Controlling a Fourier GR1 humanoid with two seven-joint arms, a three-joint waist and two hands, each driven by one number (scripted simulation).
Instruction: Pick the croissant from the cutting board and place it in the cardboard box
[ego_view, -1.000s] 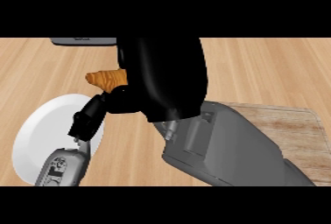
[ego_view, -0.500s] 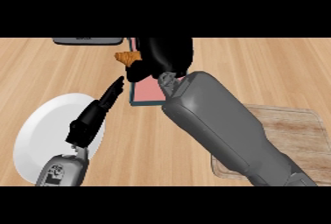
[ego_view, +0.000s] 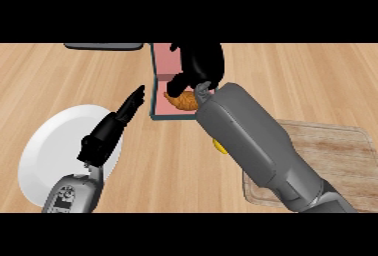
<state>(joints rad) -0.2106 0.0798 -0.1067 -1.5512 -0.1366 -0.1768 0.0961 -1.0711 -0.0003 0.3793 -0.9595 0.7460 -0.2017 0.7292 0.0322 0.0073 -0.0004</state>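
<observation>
Golden-brown, curved croissant (ego_view: 183, 101) sits low inside the pink-lined cardboard box (ego_view: 164, 65) on the pale wooden bench (ego_view: 310, 80), right hand (ego_view: 198, 67) open just above it; left hand (ego_view: 114, 125) straight-fingered over the white round plate (ego_view: 52, 145)

- The open pink-lined cardboard box (ego_view: 164, 75) is sitting at the far middle of the light wooden counter (ego_view: 310, 80); a flat dark grey object (ego_view: 103, 46) is lying just to its left at the far edge
- The golden-brown croissant (ego_view: 184, 101) is lying inside the box at its near end; the black right hand (ego_view: 196, 70) is hanging open just above it, its grey forearm (ego_view: 255, 145) running back toward the near right
- The pale wooden cutting board (ego_view: 332, 150) is lying at the near right, partly under that forearm; a small yellow object (ego_view: 219, 146) is peeking out beside the forearm at the board's left edge
- The round white plate (ego_view: 52, 145) is lying at the near left, well apart from the box; the black left hand (ego_view: 111, 130) is hanging over the plate's right rim, fingers pointing toward the box
</observation>
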